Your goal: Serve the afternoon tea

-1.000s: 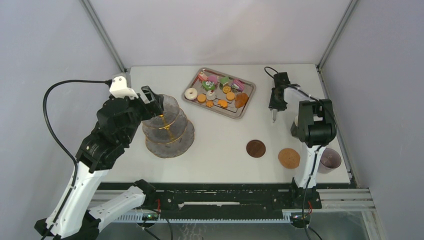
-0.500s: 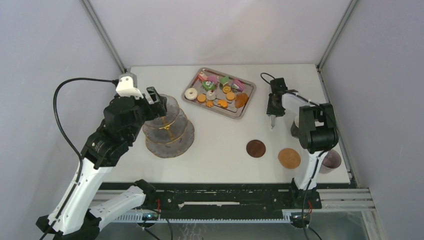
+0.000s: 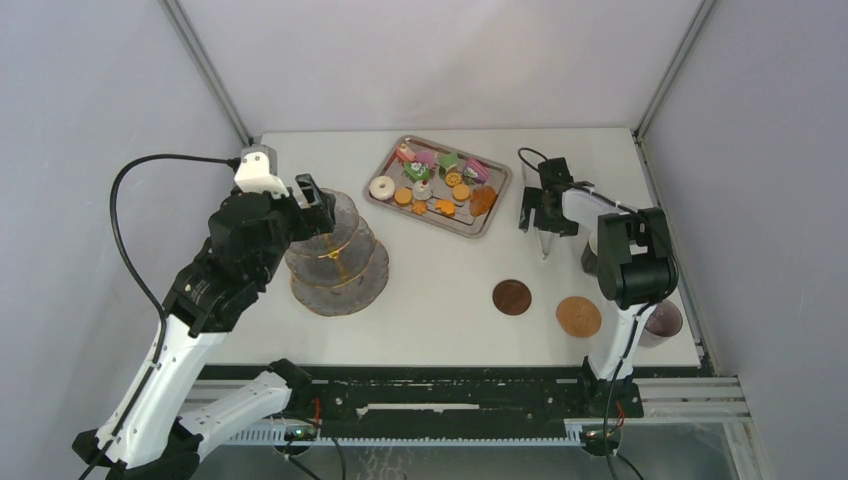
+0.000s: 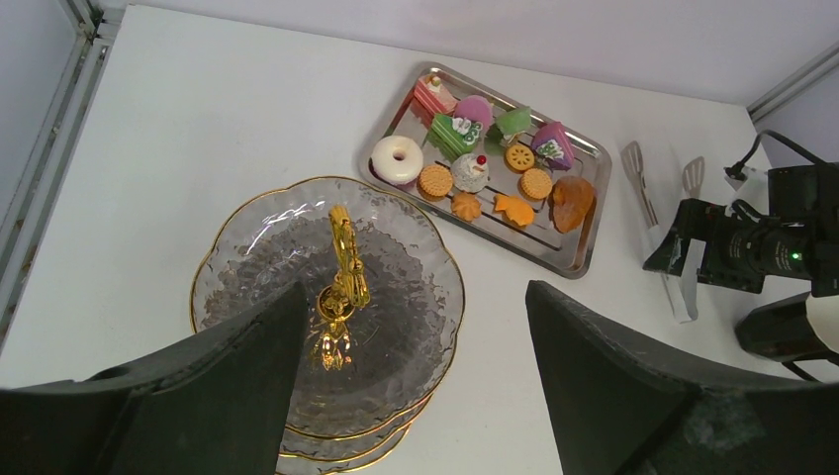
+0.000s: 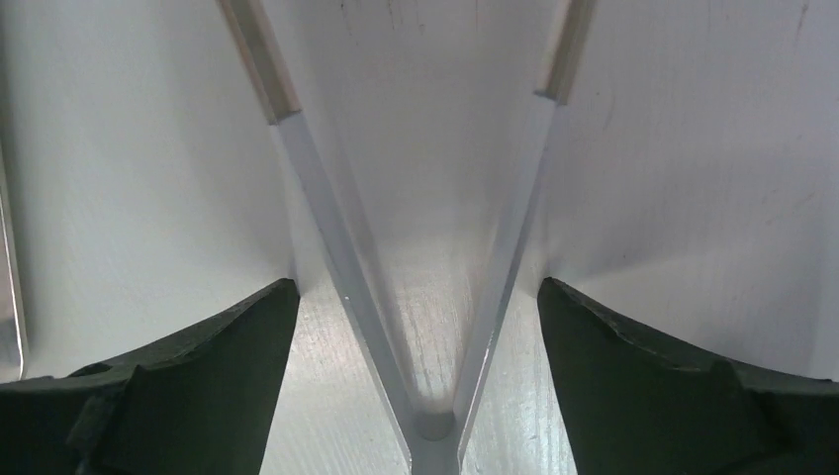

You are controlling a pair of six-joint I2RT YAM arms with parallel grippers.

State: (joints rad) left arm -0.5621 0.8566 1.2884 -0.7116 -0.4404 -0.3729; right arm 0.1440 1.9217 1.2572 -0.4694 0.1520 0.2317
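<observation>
The three-tier glass stand (image 3: 340,255) with its gold pole (image 4: 341,262) stands left of centre. My left gripper (image 3: 315,205) hovers open over its top tier (image 4: 396,297) and holds nothing. Small colourful cakes (image 3: 440,162), orange cookies (image 3: 460,191) and a white donut (image 3: 381,187) lie on the steel tray (image 3: 500,195). Two brown coasters (image 3: 511,297) (image 3: 578,316) lie at the front right. A purple cup (image 3: 660,320) and a dark cup (image 3: 592,255) stand by the right arm. My right gripper (image 5: 418,336) is open, and the metal tongs (image 5: 326,228) lie between its fingers.
The tongs (image 3: 545,240) lie on the table right of the tray, their heads pointing to the back wall. The right arm's base stands at the table's front edge. White table shows between the stand and the coasters. Frame posts rise at the back corners.
My right gripper has opened wide over the tongs, whose arms now stand spread in a V. It has also shifted slightly towards the front. The left arm has hardly moved.
</observation>
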